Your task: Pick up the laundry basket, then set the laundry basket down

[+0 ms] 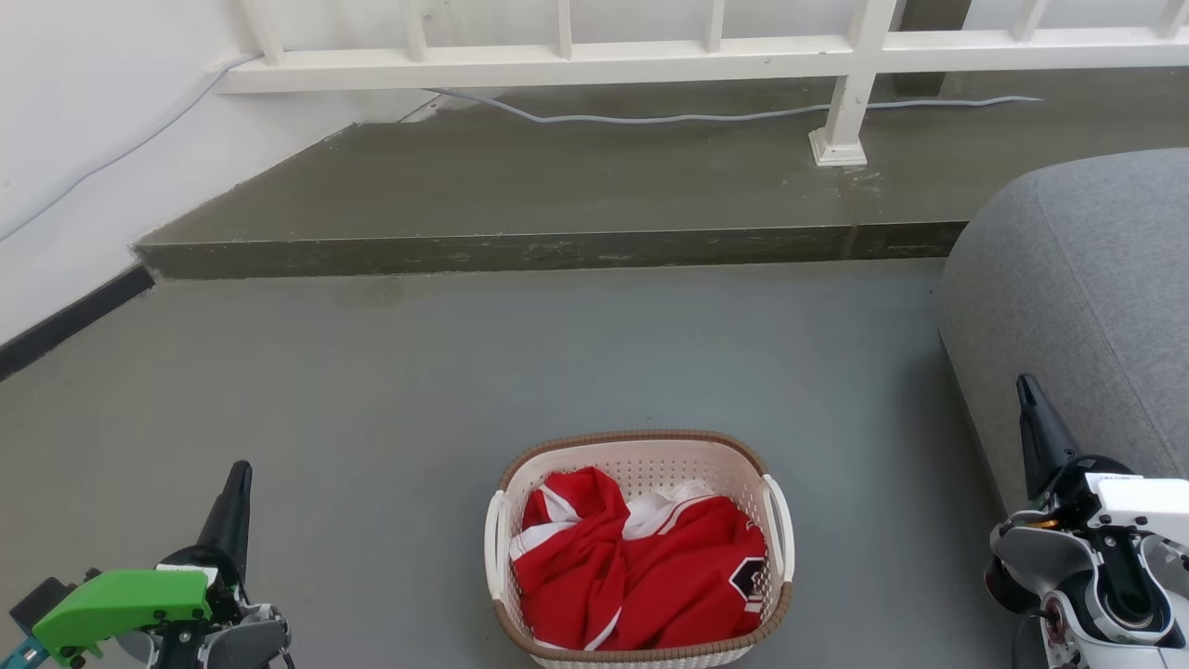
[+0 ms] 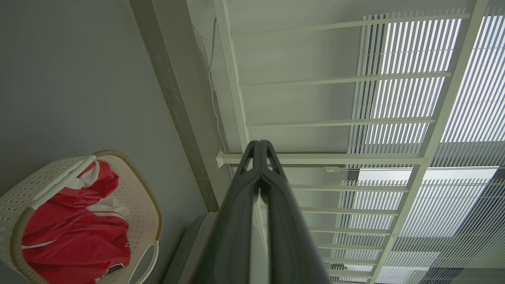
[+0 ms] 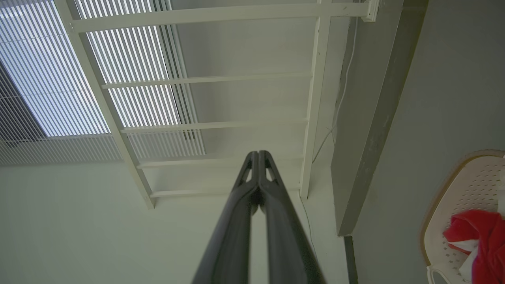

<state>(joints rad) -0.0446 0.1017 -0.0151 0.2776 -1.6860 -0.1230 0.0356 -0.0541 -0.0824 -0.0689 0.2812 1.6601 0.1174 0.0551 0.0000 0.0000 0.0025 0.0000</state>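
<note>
Laundry basket (image 1: pixel 641 436) on floor (image 1: pixel 372 390), red garment (image 1: pixel 650 576) inside.
Left gripper (image 1: pixel 238 483), right gripper (image 1: pixel 1027 392): well apart either side, fingers pressed together, empty.

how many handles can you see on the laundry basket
2. The left handle is on the left side of the laundry basket, and the right handle is on its right side. Both are white loops. No other handle seems hidden.

No legible text (garment's emblem (image 1: pixel 749 578) unclear).
</note>
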